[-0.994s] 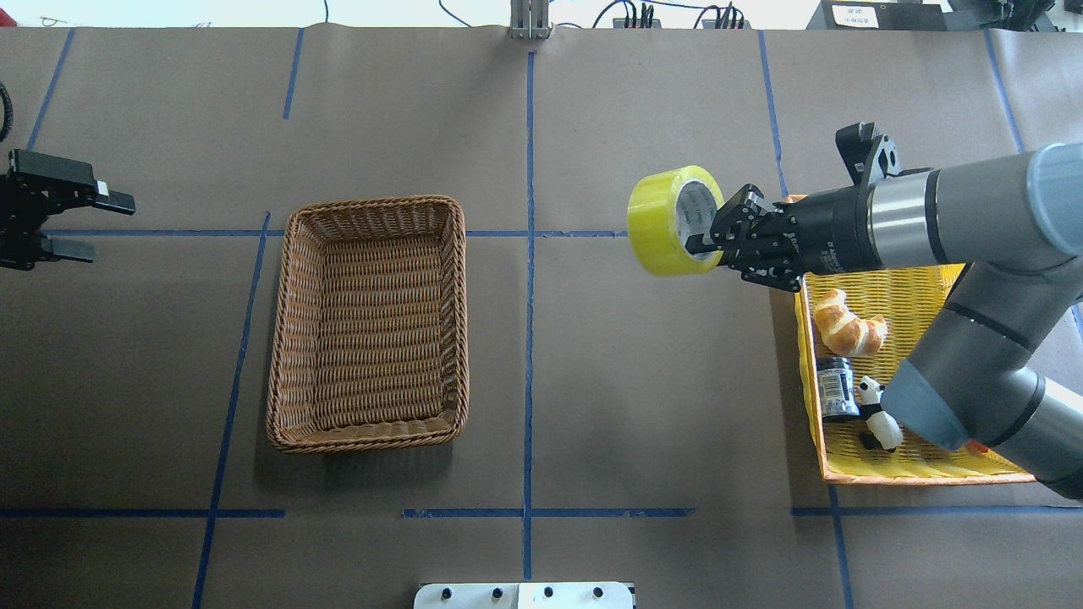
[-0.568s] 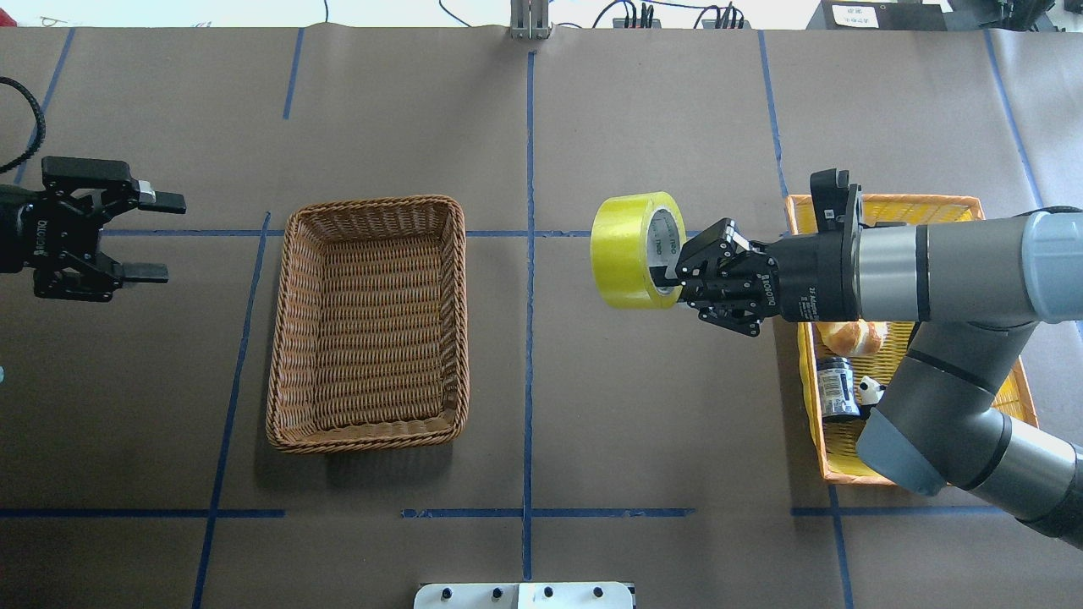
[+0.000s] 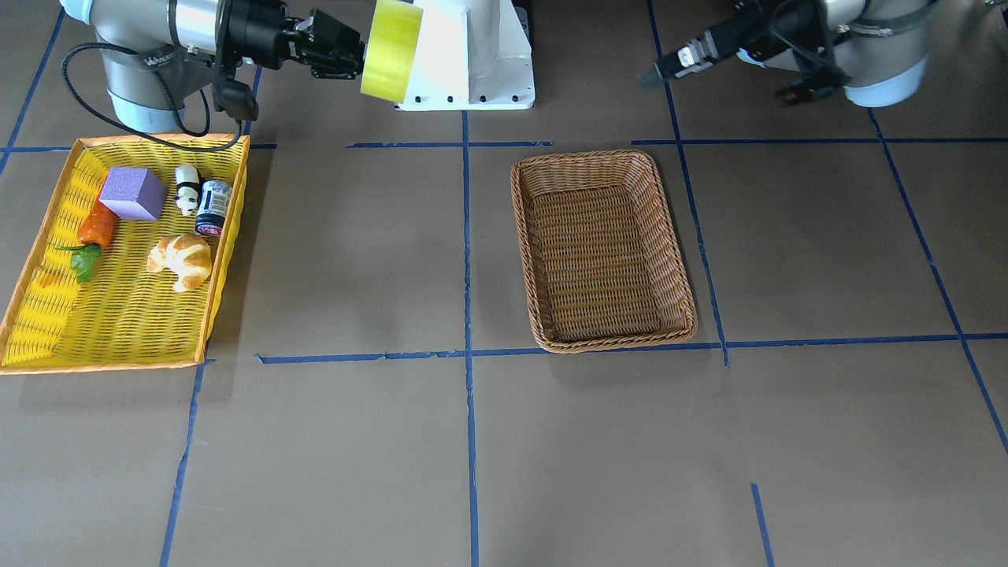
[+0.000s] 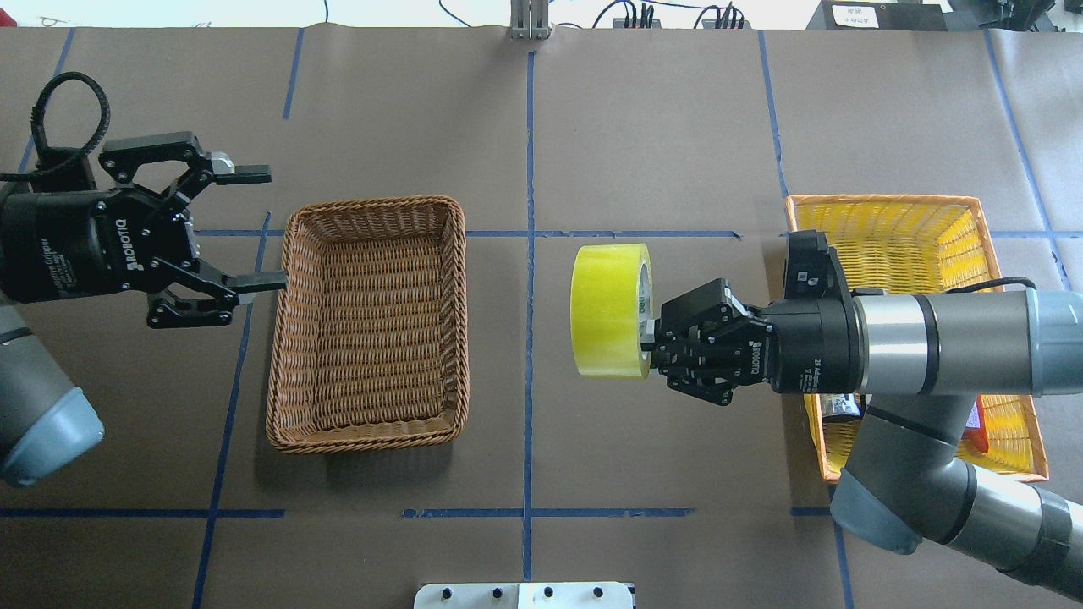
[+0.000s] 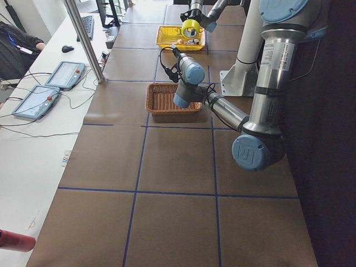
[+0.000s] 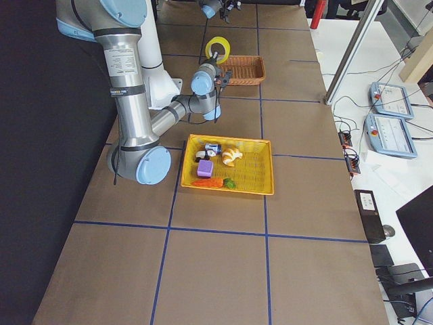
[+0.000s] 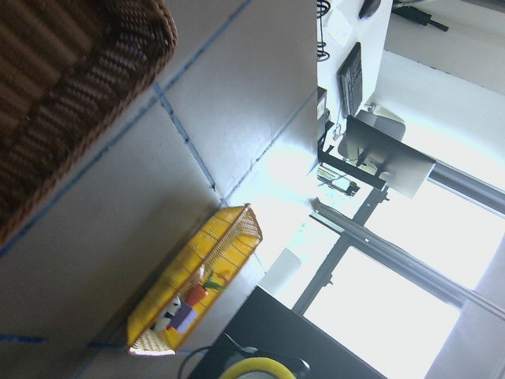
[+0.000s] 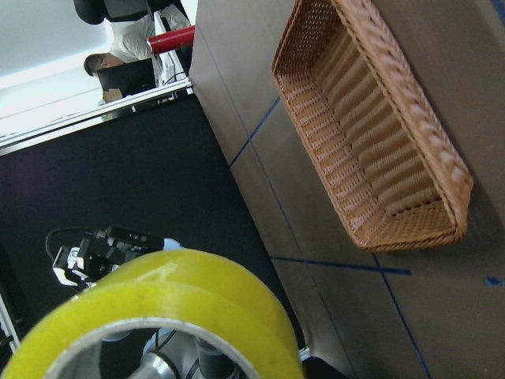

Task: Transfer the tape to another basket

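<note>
We see the right gripper clamped on the tape, holding the roll on edge in the air. It hangs above bare desk, between the yellow tray basket and the wicker basket, well clear of both rims. The left gripper hangs with its fingers spread wide by the wicker basket's left rim. In the overhead view one fingertip overlaps that edge.

left arm: in from 9 o'clock, overhead | left gripper: points to 3 o'clock, fingers spread wide | right arm: in from 4 o'clock, forearm level | right gripper: points to 9 o'clock, pinching tape wall
</note>
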`<control>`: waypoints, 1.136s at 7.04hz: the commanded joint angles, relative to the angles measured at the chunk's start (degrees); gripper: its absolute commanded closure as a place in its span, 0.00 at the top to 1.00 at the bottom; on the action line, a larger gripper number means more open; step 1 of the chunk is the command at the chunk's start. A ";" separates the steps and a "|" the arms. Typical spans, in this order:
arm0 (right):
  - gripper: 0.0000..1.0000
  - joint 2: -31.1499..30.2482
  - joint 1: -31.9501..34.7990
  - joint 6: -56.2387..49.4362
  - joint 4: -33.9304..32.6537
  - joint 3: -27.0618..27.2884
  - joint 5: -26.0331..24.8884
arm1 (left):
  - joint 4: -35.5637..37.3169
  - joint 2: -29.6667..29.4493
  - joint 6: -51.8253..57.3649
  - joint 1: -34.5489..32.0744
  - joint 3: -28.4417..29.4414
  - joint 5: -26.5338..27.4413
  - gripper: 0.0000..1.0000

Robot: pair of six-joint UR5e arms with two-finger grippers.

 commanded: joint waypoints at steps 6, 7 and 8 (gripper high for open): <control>0.00 3.60 -7.96 0.01 3.08 -0.39 -1.21 | -0.48 -10.42 -1.75 14.67 0.51 7.24 1.00; 0.00 4.65 -8.57 -0.08 2.99 -0.48 -1.82 | -0.39 -10.78 -1.66 15.81 0.52 8.99 1.00; 0.00 4.75 -8.67 -0.08 2.90 -0.48 -2.09 | -0.22 -10.96 -1.49 17.30 0.60 10.22 1.00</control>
